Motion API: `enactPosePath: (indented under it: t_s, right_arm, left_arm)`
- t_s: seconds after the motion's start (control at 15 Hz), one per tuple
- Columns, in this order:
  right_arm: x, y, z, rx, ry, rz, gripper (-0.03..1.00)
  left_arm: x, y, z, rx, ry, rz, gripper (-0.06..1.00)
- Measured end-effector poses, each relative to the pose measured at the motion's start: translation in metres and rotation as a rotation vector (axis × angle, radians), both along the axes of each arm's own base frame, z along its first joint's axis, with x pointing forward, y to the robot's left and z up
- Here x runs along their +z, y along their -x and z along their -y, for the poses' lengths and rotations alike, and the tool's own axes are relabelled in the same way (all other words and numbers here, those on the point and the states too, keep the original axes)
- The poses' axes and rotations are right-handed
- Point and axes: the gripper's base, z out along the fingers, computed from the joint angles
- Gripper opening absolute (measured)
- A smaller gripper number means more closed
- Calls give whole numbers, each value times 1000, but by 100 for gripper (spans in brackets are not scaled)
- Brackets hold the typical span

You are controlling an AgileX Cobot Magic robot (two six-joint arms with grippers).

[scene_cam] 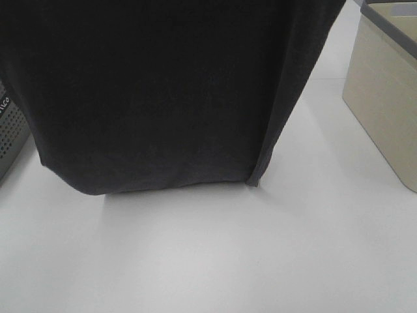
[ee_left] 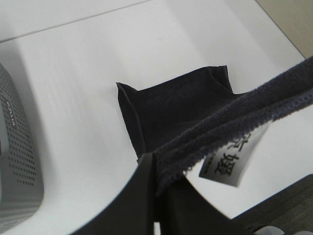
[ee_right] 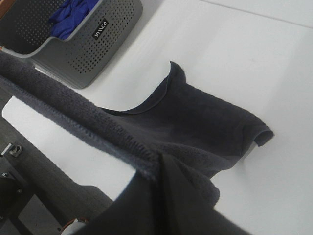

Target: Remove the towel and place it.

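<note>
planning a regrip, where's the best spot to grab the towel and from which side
Grip the top hemmed edge, one hold toward each end, coming from above with the jaws across the hem. The towel hangs as a flat sheet, its lower end clear of the table, so the taut hem is probably the firmest part to pinch. The left gripper and right gripper pinch it there.

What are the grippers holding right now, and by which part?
Both hold the towel by its upper hemmed edge: the left gripper beside the white label, the right gripper farther along.
</note>
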Motion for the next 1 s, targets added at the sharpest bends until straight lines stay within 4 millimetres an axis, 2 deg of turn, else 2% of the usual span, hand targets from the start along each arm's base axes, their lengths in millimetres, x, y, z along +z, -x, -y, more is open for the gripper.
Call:
enactPosePath:
  t_s: [0.27, 0.67, 0.87, 1.0]
  right_arm:
    - [-17, 19, 6, -2, -2, -53, 2]
    - [-17, 21, 6, -4, -4, -48, 2]
    - [-19, 16, 7, -14, 30, -27, 2]
    - [-16, -4, 3, -23, 62, -8, 2]
  left_arm:
    - [-21, 12, -1, -12, 16, -58, 0]
    - [-18, 20, -3, -15, 28, -41, 0]
    - [-17, 16, -1, -15, 25, -44, 0]
    - [-10, -5, 1, -6, -19, -26, 0]
